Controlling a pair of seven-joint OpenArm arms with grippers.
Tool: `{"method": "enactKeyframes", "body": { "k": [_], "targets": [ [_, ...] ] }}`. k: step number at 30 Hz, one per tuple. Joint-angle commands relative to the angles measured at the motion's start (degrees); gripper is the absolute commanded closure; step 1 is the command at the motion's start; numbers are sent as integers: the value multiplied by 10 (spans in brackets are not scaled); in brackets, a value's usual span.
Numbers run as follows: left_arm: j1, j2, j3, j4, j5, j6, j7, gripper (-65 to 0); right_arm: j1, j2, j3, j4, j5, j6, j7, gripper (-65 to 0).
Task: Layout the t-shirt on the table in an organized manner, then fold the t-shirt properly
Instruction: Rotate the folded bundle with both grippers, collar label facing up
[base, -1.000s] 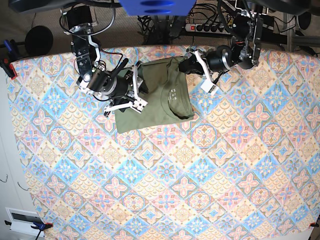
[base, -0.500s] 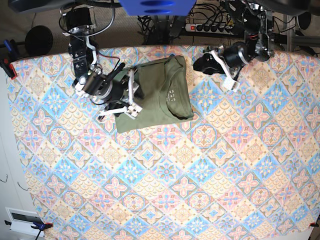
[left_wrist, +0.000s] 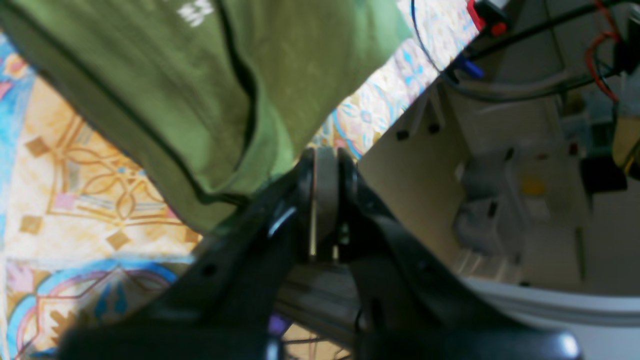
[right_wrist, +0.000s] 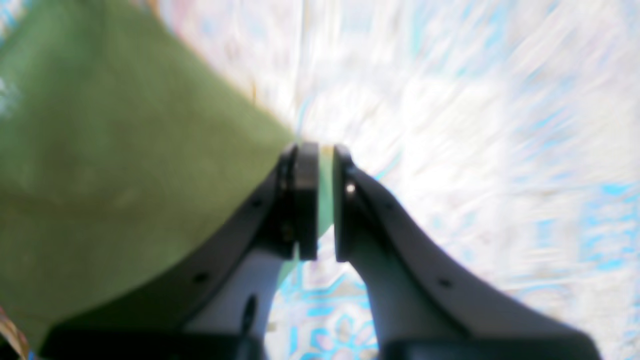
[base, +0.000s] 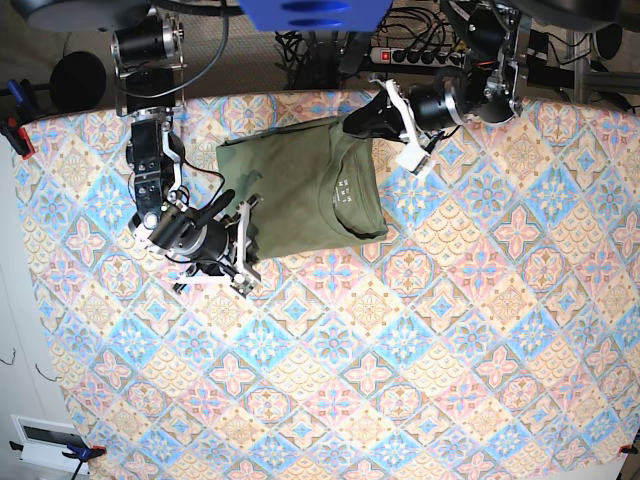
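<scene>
Once each pincer is clamped on a t-shirt (base: 300, 190) edge, uneven pulling could slip the cloth free or bunch it on the desk (base: 400, 350).

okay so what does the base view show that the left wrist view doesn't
Only the base view shows the whole t-shirt lying on the table, the right gripper at the shirt's lower corner, and both arms at once. Only the left wrist view shows, close up, the left gripper with its jaws pressed together beside the shirt's hem, with no cloth seen between them, plus the blurred frame and cables beyond the table edge. Both show the olive shirt with its printed neck label and the patterned tablecloth under it.
</scene>
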Motion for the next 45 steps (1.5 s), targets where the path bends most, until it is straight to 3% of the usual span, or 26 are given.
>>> {"method": "enactKeyframes", "body": {
  "k": [1, 9, 13, 18, 25, 34, 41, 45],
  "targets": [
    [-12, 1, 20, 10, 0, -4, -8, 0, 32, 1, 0, -5, 8, -1, 27, -48],
    [-35, 27, 87, -20, 132, -2, -9, 0, 110, -1, -1, -173, 6, -1, 78, -48],
    [-54, 39, 84, -71, 158, -2, -9, 0, 146, -1, -4, -284, 6, -1, 107, -48],
    [-69, 37, 82, -96, 158, -2, -10, 0, 168, -1, -56, -363, 6, -1, 129, -46],
    [-94, 37, 50, -120, 159, -1, -10, 0, 126, 27, -76, -341, 6, -1, 116, -46],
    [-159, 37, 50, -186, 159, -1, -10, 0, 10, 105, -73, -204, 10, -1, 114, -46],
    [-229, 40, 52, -256, 159, -1, -10, 0, -86, 111, 14, -90, 9, -1, 72, -46],
    [-248, 51, 53, -267, 160, -1, -47, 0, -133, 111, 61, -17, 9, -1, 51, -46]
  ]
}}
